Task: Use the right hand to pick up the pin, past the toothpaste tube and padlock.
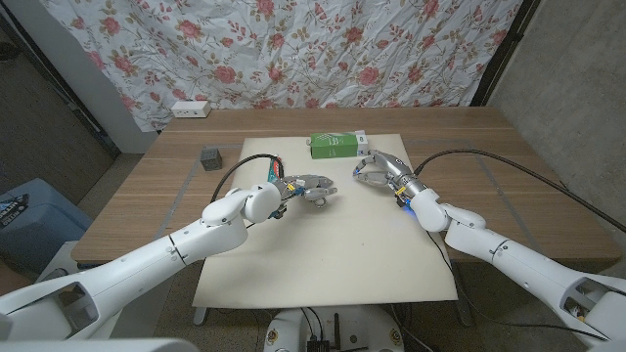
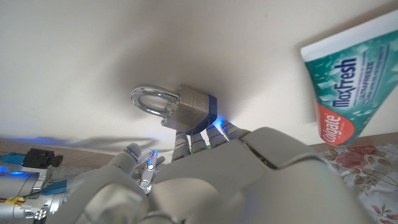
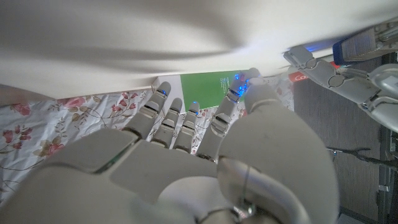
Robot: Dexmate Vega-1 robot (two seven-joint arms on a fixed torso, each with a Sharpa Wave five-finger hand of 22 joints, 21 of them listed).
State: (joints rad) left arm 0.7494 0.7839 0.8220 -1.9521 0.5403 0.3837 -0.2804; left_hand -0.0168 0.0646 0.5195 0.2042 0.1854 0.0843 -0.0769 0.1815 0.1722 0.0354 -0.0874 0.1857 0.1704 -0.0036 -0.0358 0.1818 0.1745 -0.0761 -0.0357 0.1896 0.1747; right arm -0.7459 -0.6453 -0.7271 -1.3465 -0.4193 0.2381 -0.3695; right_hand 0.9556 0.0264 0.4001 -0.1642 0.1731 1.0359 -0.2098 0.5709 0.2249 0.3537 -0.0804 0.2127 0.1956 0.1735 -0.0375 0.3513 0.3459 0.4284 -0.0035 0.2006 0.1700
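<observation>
A steel padlock [image 2: 177, 106] with a blue-rimmed body lies on the white mat [image 1: 323, 254], also seen as the padlock [image 1: 320, 191] at mid table. My left hand [image 1: 298, 186] reaches to it, and its fingertips [image 2: 214, 132] touch the padlock's body while the thumb stays apart. A green box lies at the mat's far edge, and the toothpaste tube [image 2: 348, 93] shows beside the padlock. My right hand [image 1: 381, 171] hovers just right of the box, thumb and index finger nearly together, nothing visible in them. I cannot make out the pin.
A small dark cube [image 1: 208, 156] sits on the bare wood left of the mat. A white power strip [image 1: 189, 109] lies at the table's far left corner. A flowered curtain [image 1: 323, 49] hangs behind. My left hand [image 3: 348, 68] shows close to the right one.
</observation>
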